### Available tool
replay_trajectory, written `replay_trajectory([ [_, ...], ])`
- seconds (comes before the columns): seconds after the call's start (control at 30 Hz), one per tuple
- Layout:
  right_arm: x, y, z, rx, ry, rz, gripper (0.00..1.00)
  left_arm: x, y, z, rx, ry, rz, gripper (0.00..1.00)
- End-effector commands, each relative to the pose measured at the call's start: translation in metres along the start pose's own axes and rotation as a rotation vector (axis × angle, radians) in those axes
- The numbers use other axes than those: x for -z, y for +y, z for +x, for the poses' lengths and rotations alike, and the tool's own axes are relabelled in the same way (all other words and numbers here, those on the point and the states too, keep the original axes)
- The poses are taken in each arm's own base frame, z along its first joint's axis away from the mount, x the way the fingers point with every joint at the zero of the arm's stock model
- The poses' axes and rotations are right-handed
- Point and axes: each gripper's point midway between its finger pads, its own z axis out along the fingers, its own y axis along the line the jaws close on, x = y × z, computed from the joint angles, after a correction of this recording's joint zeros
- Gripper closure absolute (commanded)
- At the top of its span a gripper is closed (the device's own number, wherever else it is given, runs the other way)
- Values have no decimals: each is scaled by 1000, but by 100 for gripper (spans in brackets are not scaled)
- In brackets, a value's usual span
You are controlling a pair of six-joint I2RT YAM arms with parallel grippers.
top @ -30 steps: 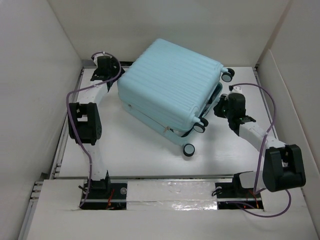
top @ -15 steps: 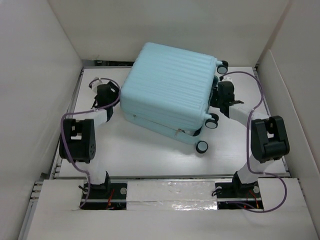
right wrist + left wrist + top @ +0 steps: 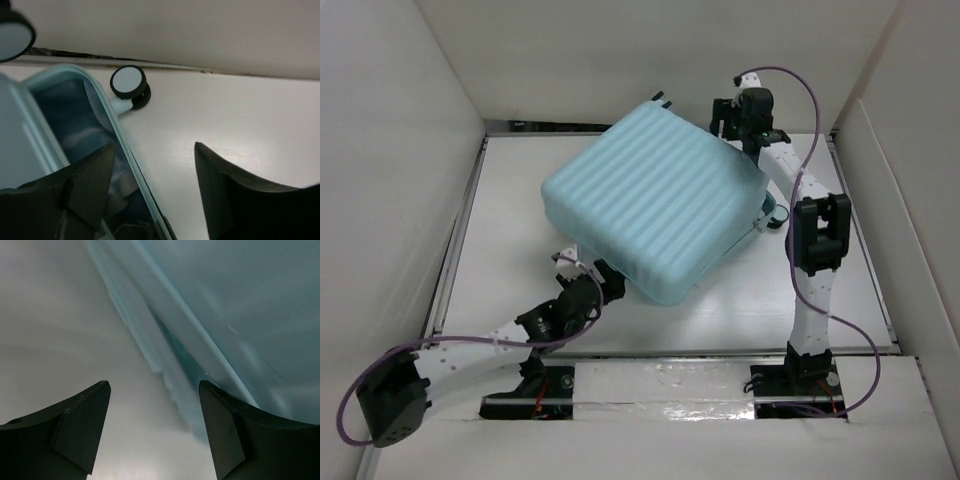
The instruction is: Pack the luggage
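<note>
A lab test cell: plain white panels (image 3: pixel 390 150) wall in a white table (image 3: pixel 730 300).

links: white, on left arm (image 3: pixel 470 352) and right arm (image 3: pixel 807 305)
joints (image 3: pixel 817 235): black housings
cables (image 3: pixel 814 98): purple, looped
left gripper (image 3: pixel 154 402): dark wedge fingers (image 3: pixel 80 430)

Change noted: the luggage (image 3: pixel 655 210) is now lying turned anticlockwise in the top view. Its wheeled end is facing the far right instead of the near right, and its ribbed shell is facing up. The left arm is no longer reaching up the left side. It is stretching low along the near edge, and the left gripper (image 3: pixel 152 390) is sitting spread at the case's near-left corner. The right arm is standing taller, with the right gripper (image 3: pixel 152 150) spread at the far-right corner beside a wheel (image 3: pixel 129 82).
</note>
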Motion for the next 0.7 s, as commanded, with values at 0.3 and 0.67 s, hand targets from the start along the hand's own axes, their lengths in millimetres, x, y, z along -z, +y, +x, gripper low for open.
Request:
replay_trajectory([
  [0.3,114,122,-120,-13,-161,-388,0,60,-71,-95,93,-218,169,17],
  [0.67,332,129,-23,-64,-371,-610,96,40,-77,-52,39,-69,204,36],
])
